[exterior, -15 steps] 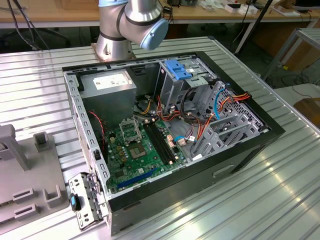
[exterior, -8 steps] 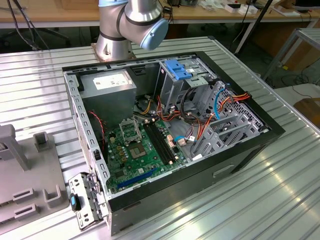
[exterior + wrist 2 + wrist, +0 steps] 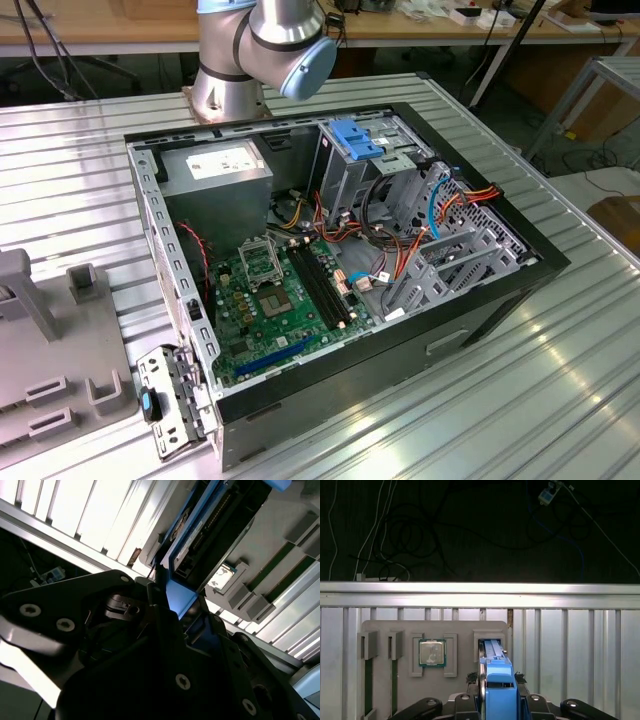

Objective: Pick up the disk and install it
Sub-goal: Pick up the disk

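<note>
The disk (image 3: 497, 672) stands on edge in a slot of the grey fixture (image 3: 385, 627), its bright blue carrier rail facing the camera in the first wrist view. My gripper (image 3: 496, 678) straddles it, and a black finger (image 3: 471, 677) presses close on each side of the blue rail. In the second wrist view the disk (image 3: 200, 535) shows its grey body and blue edge running away from the gripper (image 3: 175, 605), whose black fingers close on the blue rail. The disk still sits in the fixture's slot.
The open computer case (image 3: 150, 200) lies on the slatted metal table, with the motherboard (image 3: 280, 300), a grey power supply (image 3: 215, 170) and a drive cage with a blue bracket (image 3: 355, 140). The grey fixture (image 3: 60, 330) is at the exterior view's left. A processor chip (image 3: 431, 653) rests in the fixture.
</note>
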You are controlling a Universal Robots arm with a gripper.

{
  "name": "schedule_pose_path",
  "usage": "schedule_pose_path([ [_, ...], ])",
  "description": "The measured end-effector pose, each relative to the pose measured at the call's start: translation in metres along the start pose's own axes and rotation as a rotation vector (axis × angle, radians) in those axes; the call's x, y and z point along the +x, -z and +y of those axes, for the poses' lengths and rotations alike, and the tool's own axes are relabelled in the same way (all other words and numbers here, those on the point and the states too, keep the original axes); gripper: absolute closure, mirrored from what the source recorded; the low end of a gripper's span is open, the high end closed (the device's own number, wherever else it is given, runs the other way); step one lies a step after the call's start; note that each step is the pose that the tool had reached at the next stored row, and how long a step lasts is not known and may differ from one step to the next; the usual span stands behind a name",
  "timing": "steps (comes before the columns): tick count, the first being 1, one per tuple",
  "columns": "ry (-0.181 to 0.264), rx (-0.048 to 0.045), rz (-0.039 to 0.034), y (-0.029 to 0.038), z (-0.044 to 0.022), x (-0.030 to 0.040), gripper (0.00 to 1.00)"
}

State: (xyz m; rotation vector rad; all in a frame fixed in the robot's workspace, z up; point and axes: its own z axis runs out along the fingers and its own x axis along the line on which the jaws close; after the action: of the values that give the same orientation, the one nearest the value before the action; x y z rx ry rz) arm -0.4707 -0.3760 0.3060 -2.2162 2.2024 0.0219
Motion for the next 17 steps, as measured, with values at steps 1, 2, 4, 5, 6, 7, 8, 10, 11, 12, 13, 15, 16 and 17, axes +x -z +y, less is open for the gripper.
schedule_pose_path([
  [1, 0.000, 0.0000, 0.0000, 0.0000, 0.0000, 0.0000, 0.63],
  [2, 0.000, 0.0000, 0.0000, 0.0000, 0.0000, 0.0000, 0.63],
  [4, 0.000, 0.0001, 0.0000, -0.0001, 0.0000, 0.0000, 0.63],
  [5, 0.000, 0.0000, 0.0000, 0.0000, 0.0000, 0.0000, 0.63],
  [6, 0.000, 0.0003, -0.0001, 0.0000, 0.0000, 0.0000, 0.63],
  [7, 0.000, 0.0005, -0.0002, 0.0002, 0.0000, 0.0000, 0.63],
  [8, 0.000, 0.0008, -0.0003, 0.0005, 0.0000, 0.0000, 0.63],
  [10, 0.000, 0.0009, 0.0002, 0.0018, -0.0001, 0.0000, 0.63],
  [11, 0.000, 0.0005, 0.0008, 0.0026, -0.0001, 0.0000, 0.63],
  [12, 0.000, 0.0005, 0.0014, 0.0035, -0.0001, -0.0001, 0.63],
  [13, 0.000, 0.0003, 0.0020, 0.0050, -0.0001, -0.0001, 0.63],
  [15, 0.000, 0.0002, 0.0028, 0.0068, 0.0000, -0.0001, 0.63],
  [16, 0.000, 0.0002, 0.0034, 0.0078, 0.0000, -0.0002, 0.63],
  [17, 0.000, 0.0001, 0.0042, 0.0091, 0.0000, -0.0002, 0.63],
])
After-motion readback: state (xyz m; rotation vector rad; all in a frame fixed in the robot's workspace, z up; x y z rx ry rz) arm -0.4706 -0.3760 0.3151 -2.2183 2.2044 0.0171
